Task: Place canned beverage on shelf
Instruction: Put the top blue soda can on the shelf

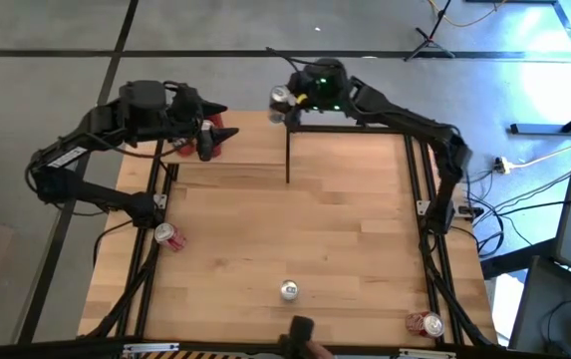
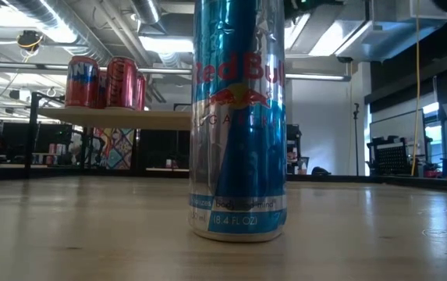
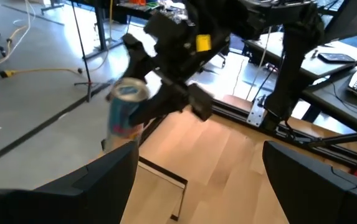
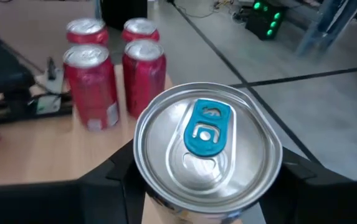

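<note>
My right gripper is shut on a silver-and-blue can with a blue tab, at the far edge of the light-wood shelf. The can also shows in the left wrist view. Several red cans stand upright on the shelf's left part; in the low view they show on the raised board. My left gripper is open and empty beside those red cans, at the shelf's left end. My right gripper pinches the can's side wall just below its top rim between its two fingers, one on each side. The fingers come at it slanting down from above. The can is upright, top up; whether its base touches the shelf I cannot tell.
On the tabletop a tall blue-and-silver can stands near the front middle, large in the low view. A red can stands at the left and another at the front right. Black posts carry the shelf.
</note>
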Robot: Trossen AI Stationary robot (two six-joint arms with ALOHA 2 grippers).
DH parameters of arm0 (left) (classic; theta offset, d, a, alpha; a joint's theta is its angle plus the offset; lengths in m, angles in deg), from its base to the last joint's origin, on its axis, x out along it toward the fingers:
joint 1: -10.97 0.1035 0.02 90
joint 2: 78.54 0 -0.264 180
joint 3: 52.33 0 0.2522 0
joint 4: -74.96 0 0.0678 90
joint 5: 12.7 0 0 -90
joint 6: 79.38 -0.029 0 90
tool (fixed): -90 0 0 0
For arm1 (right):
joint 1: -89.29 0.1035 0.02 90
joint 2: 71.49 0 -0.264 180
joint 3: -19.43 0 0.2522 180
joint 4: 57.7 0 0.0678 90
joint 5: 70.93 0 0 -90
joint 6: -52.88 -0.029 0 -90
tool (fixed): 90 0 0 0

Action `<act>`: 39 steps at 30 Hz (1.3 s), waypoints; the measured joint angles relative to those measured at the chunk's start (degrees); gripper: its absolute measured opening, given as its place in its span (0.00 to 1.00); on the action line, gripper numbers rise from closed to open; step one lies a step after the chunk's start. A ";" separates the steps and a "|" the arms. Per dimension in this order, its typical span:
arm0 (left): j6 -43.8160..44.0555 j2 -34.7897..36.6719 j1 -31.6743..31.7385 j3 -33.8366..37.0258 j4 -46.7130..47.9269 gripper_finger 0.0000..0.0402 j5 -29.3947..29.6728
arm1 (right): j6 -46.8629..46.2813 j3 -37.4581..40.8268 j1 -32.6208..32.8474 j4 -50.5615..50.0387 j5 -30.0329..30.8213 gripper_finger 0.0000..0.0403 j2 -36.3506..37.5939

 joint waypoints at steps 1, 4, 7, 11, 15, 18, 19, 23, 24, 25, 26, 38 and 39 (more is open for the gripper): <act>-0.16 0.20 0.00 -0.02 0.14 0.83 0.01 | -0.07 -2.03 0.10 -0.51 0.10 0.52 -1.65; -0.16 0.77 0.00 0.01 0.91 0.83 0.99 | -1.07 -7.39 1.11 -1.47 0.31 0.53 -6.40; -0.14 1.49 0.00 0.01 2.10 0.83 3.11 | -1.84 -11.89 1.92 -1.45 0.39 0.53 -10.56; -0.03 2.05 0.00 0.01 3.70 0.83 4.31 | -3.05 -15.77 2.98 0.07 0.40 0.53 -15.03; 0.28 2.05 0.00 0.01 4.00 0.83 4.20 | -3.42 -16.68 4.03 1.67 0.37 0.53 -18.74; 0.30 2.05 0.00 0.01 4.05 0.83 4.12 | -3.40 -16.69 4.96 4.19 0.38 0.53 -20.56; 0.32 2.05 0.00 0.01 4.20 0.83 4.11 | -3.39 -16.78 5.26 5.45 0.39 0.53 -21.12; 0.34 2.05 0.00 0.01 4.39 0.83 4.07 | -3.40 -16.83 6.09 7.89 0.42 0.53 -22.69; 0.36 2.05 0.00 0.01 4.38 0.83 4.07 | -3.47 -16.83 6.39 8.03 0.42 0.53 -23.00; 0.36 2.05 0.00 0.01 4.38 0.83 4.07 | -3.67 -16.83 6.36 8.26 0.39 0.53 -23.23; 0.36 2.05 0.00 0.01 4.38 0.83 4.07 | -3.86 -16.83 6.39 8.57 0.37 0.53 -23.43; 0.36 2.03 0.00 0.01 4.38 0.83 4.07 | -4.15 -16.90 6.30 10.26 0.42 0.53 -24.07; 0.36 2.03 0.00 0.01 4.40 0.83 4.07 | -4.03 -16.90 6.30 10.30 0.41 0.54 -24.07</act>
